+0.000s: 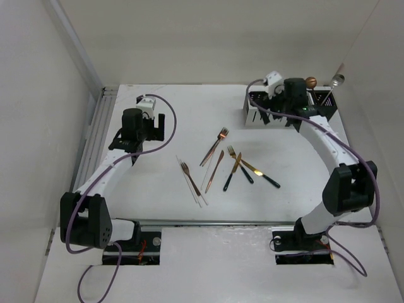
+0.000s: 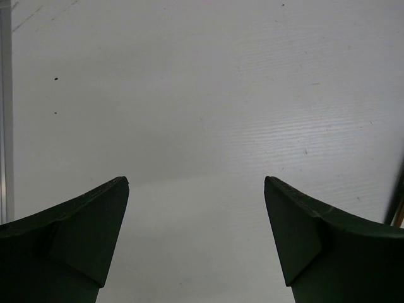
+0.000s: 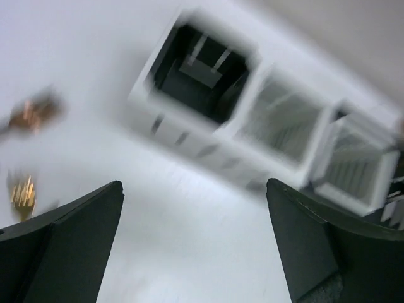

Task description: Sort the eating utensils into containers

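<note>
Several eating utensils lie loose mid-table: a copper fork (image 1: 215,146), a copper knife (image 1: 214,170), another copper fork (image 1: 190,179), and black-handled gold pieces (image 1: 233,170), one a knife (image 1: 261,173). The containers (image 1: 252,113) stand at the back right, with a copper spoon (image 1: 310,82) and a silver spoon (image 1: 337,80) upright in them. My right gripper (image 1: 279,117) hovers at their front left, open and empty (image 3: 194,183). Its blurred wrist view shows the boxes (image 3: 199,69) and two fork heads (image 3: 31,112). My left gripper (image 1: 135,131) is open and empty over bare table (image 2: 196,183).
White walls enclose the table on three sides. A metal rail (image 1: 96,126) runs along the left edge. The right arm's purple cable (image 1: 372,189) loops at the right edge. A dark utensil tip (image 2: 398,202) shows at the right edge of the left wrist view.
</note>
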`<state>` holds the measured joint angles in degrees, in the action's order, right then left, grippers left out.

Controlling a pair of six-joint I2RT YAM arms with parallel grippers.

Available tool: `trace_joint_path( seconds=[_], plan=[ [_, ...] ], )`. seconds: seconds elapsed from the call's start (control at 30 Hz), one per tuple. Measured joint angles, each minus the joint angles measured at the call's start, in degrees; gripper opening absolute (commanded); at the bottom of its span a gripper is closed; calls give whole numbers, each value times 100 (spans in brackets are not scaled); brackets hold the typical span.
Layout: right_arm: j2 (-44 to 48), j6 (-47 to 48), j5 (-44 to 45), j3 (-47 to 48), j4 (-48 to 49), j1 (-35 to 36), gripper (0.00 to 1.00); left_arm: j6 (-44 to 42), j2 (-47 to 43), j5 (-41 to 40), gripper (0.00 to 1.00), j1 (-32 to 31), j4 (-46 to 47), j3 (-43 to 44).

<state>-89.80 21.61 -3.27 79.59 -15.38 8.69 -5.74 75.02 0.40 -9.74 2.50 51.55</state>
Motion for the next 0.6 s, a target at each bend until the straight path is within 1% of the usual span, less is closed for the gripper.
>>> trace_joint_path(
  seconds=[0.07,0.17,0.27,0.3,0.4,0.43,0.6],
  plan=[
    [-133,273,-13,-81,-999,310,100,63,-118,79,86,0,-37,-83],
    [-142,599,243,-553,-2114,756,100,90,-251,107,86,-39,-81,-195],
    [-144,745,225,-774,-3010,1071,100,28,-352,83,87,-131,-136,-240],
    [-142,776,205,-839,-3180,1115,97,13,-378,74,87,-175,-149,-247],
    [-192,817,232,-1095,-3410,1161,97,-63,-468,33,87,-278,-79,-306],
    [-262,822,291,-1163,-3477,1167,95,-79,-498,20,87,-315,-61,-341],
    [-914,846,382,-1266,-3571,1246,93,-129,-647,-61,88,-426,-35,-446]
  ],
)
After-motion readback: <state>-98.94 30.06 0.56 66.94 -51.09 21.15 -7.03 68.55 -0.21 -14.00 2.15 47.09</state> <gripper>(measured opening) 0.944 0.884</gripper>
